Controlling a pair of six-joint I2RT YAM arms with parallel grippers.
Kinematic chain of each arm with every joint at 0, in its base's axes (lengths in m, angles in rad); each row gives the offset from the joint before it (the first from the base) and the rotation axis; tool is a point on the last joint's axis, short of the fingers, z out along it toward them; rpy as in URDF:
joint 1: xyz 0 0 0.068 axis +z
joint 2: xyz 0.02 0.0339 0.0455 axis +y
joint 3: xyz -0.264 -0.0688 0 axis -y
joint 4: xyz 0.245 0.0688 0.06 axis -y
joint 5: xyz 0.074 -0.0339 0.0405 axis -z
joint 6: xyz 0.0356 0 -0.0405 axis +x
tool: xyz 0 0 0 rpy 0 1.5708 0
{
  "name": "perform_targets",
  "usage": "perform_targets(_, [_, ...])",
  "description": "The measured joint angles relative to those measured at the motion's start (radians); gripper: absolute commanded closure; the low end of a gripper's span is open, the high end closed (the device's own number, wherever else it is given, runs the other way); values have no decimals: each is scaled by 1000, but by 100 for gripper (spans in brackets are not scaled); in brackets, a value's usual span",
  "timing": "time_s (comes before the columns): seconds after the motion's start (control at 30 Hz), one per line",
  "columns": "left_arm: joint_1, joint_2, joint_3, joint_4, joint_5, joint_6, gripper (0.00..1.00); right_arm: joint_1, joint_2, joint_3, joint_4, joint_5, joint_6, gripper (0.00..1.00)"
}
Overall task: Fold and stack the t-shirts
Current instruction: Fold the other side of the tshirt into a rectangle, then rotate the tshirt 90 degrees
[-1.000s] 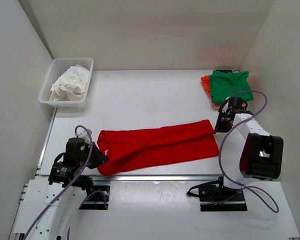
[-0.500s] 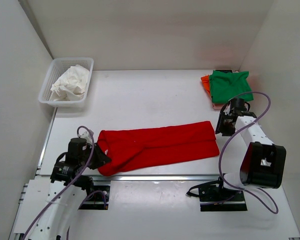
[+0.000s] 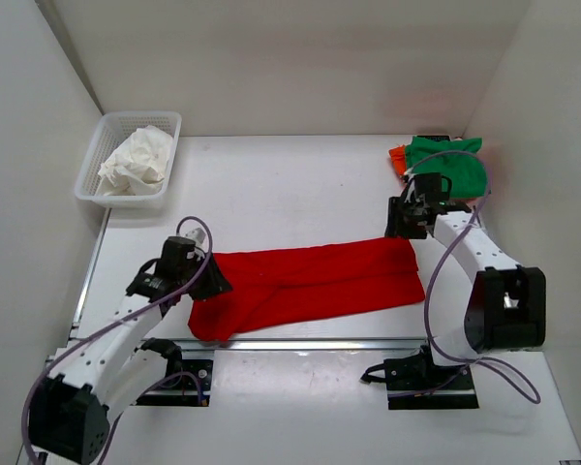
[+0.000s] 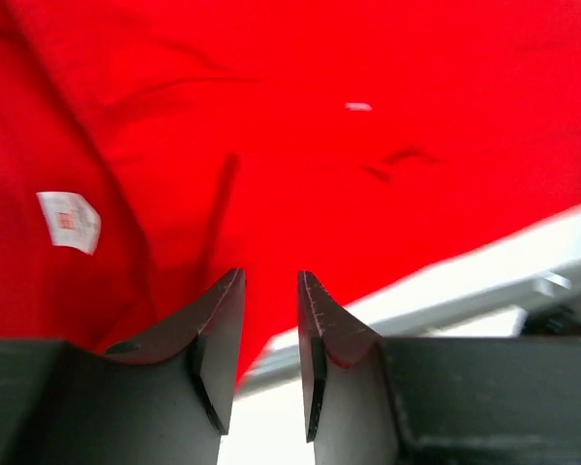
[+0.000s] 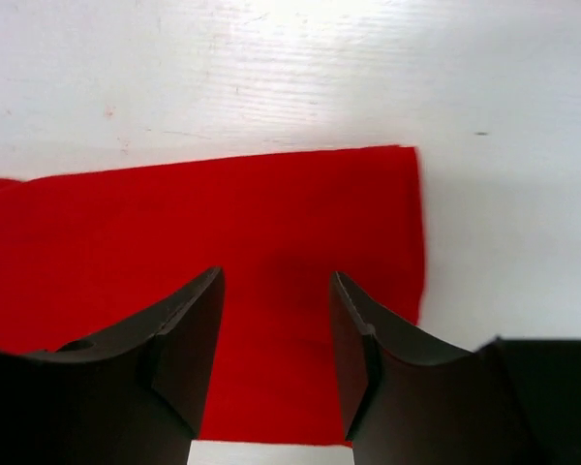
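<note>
A bright red t-shirt (image 3: 310, 281) lies flat as a long folded strip across the near part of the table. My left gripper (image 3: 218, 286) hovers over its left end, open, with only red cloth (image 4: 300, 126) and a white label (image 4: 68, 219) below the empty gap (image 4: 271, 283). My right gripper (image 3: 398, 225) hangs over the strip's right end (image 5: 300, 223), also open (image 5: 276, 283) and holding nothing. A folded green t-shirt (image 3: 455, 172) tops a stack at the far right, with an orange one (image 3: 398, 158) showing underneath.
A white mesh basket (image 3: 109, 126) holding crumpled white cloth (image 3: 136, 163) stands at the far left. White walls close in the table on three sides. A metal rail (image 3: 320, 343) runs along the near edge just below the red shirt.
Both grippers have opened and let go of the red shirt. The left arm has swung up and right over the shirt's left end. The right gripper has shifted left and farther back.
</note>
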Motion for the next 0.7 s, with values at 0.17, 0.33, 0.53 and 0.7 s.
perform_targets(0.17, [-32, 235, 2, 60, -70, 8, 63, 60, 124, -41, 6, -11, 42, 54])
perform_targets(0.33, [-58, 631, 232, 56, -135, 65, 70, 130, 143, -112, -28, 12, 130, 54])
perform_targets(0.53, [-39, 1029, 671, -15, -130, 135, 72, 263, 1, -249, -27, -3, 277, 54])
perform_targets(0.7, [-39, 1478, 1369, -179, -167, 222, 71, 411, -113, -358, 46, -38, 429, 54])
